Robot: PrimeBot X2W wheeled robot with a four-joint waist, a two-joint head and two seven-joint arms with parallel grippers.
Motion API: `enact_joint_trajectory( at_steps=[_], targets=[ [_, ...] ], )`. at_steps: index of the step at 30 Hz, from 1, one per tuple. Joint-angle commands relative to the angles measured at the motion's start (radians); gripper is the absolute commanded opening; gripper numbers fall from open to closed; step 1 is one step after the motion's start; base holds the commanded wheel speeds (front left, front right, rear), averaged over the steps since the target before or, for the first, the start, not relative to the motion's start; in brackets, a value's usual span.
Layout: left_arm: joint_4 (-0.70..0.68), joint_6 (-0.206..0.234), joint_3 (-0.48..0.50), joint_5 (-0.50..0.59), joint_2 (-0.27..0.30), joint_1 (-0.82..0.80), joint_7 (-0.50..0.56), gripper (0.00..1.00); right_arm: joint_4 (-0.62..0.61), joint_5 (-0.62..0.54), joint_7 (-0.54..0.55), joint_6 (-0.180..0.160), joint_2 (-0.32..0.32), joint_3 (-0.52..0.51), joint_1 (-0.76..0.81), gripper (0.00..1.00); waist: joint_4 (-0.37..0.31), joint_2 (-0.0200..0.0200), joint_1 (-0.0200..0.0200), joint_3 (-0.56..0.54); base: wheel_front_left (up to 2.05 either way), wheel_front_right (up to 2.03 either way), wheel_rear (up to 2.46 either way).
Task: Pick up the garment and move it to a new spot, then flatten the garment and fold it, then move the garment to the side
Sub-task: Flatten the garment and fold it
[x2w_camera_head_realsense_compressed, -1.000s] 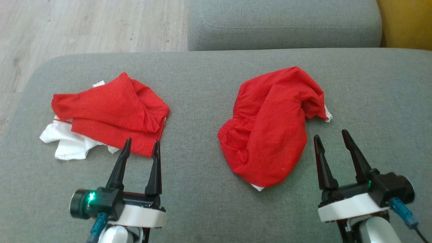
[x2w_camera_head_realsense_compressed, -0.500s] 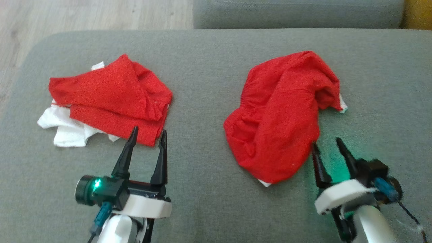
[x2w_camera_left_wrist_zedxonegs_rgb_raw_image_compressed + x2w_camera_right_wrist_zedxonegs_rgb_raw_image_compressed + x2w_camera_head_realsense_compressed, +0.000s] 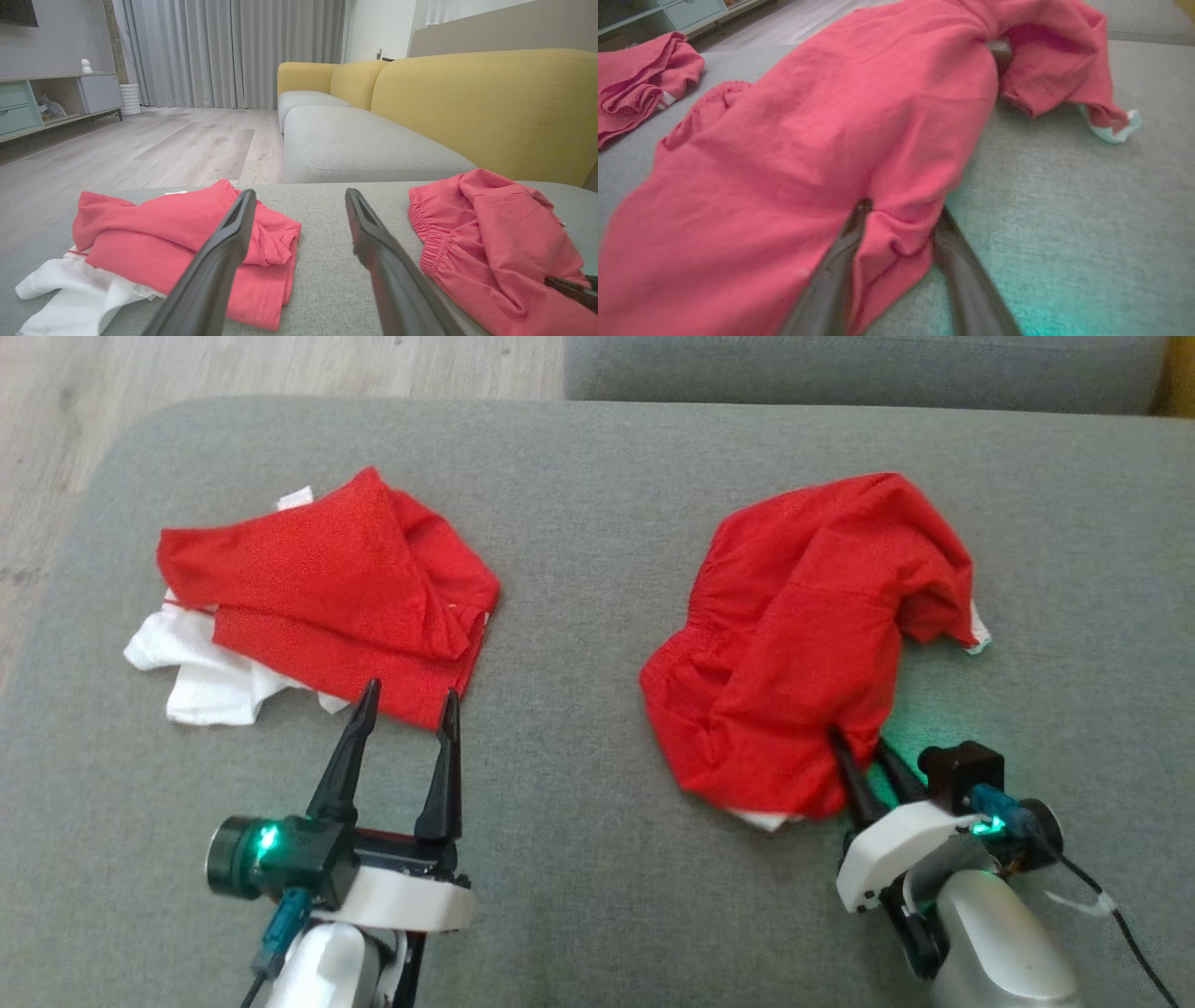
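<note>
step in hand, i judge: the pick-up. the garment [image 3: 803,635] lies at 2 o'clock on the grey cushion [image 3: 579,569]. the right pincer [image 3: 857,739], at a middling gap, straddles a fold at its 5 o'clock edge; i cannot tell if it pinches. the left pincer [image 3: 411,689] hangs wide. next: pinch firm, lift clear.

Plain red shorts [image 3: 803,635] at the right pincer [image 3: 854,739] — white showing at the edges; red-over-white garment [image 3: 327,597] beyond the left pincer [image 3: 412,689]; grey couch [image 3: 579,523].
</note>
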Motion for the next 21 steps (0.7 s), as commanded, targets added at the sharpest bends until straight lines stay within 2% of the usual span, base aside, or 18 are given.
enact_joint_trajectory(
  at_steps=[1,6,9,18,19,20,21],
  targets=[
    [-0.023,-0.001,0.039,0.012,0.001,-0.033,-0.005,1.00,-0.007,-0.012,-0.019,-0.001,-0.001,0.014,-0.015,0.00,-0.013,-0.0001,-0.0001,-0.012,0.00,0.00,0.00],
    [-0.017,-0.006,0.043,0.014,-0.001,-0.018,-0.005,1.00,-0.023,-0.116,-0.050,-0.001,-0.001,-0.100,-0.014,0.00,-0.047,-0.0001,-0.0001,-0.053,0.00,0.00,0.00],
    [-0.018,-0.006,0.044,0.013,-0.002,-0.006,-0.005,1.00,-0.075,-0.212,-0.042,-0.001,-0.001,-0.191,-0.012,0.00,-0.071,-0.0001,-0.0001,-0.079,0.00,0.00,0.00],
    [-0.022,0.000,0.026,0.000,-0.005,0.017,-0.005,1.00,-0.326,-0.517,0.110,-0.001,-0.019,-0.398,0.016,0.00,-0.083,-0.0001,-0.0001,-0.114,0.00,0.00,0.00],
    [-0.022,0.001,0.024,-0.002,-0.006,0.018,-0.005,1.00,-0.340,-0.537,0.120,-0.001,-0.019,-0.419,0.016,0.17,-0.080,-0.0001,-0.0001,-0.112,0.00,0.00,0.00],
    [-0.023,0.001,0.022,-0.004,-0.006,0.018,-0.005,1.00,-0.353,-0.561,0.128,-0.001,-0.018,-0.439,0.015,0.78,-0.078,-0.0001,-0.0001,-0.109,0.00,0.00,0.00],
    [-0.023,0.002,0.021,-0.006,-0.006,0.017,-0.005,1.00,-0.362,-0.577,0.134,-0.001,-0.017,-0.457,0.015,1.00,-0.075,-0.0001,-0.0001,-0.106,0.00,0.00,0.00]
  ],
)
